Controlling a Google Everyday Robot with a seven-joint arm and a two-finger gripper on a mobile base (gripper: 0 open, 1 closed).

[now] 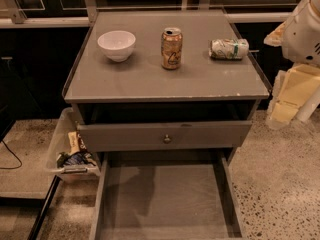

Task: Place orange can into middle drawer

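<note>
- Cabinet top [150, 79]: a flat grey surface carrying three objects in a row.
- Orange can [171, 48]: upright near the centre of the row, touching nothing.
- White bowl [116, 45]: towards the left edge.
- White-and-green dented can [228, 49]: on its side near the right edge.
- Drawer front with a round knob [165, 135]: slightly open below the front edge.
- Middle drawer [165, 199]: pulled fully out beneath, its floor exposed.
- Gripper [292, 91]: beyond the right edge, well apart from the orange can; its jaws are open.
</note>
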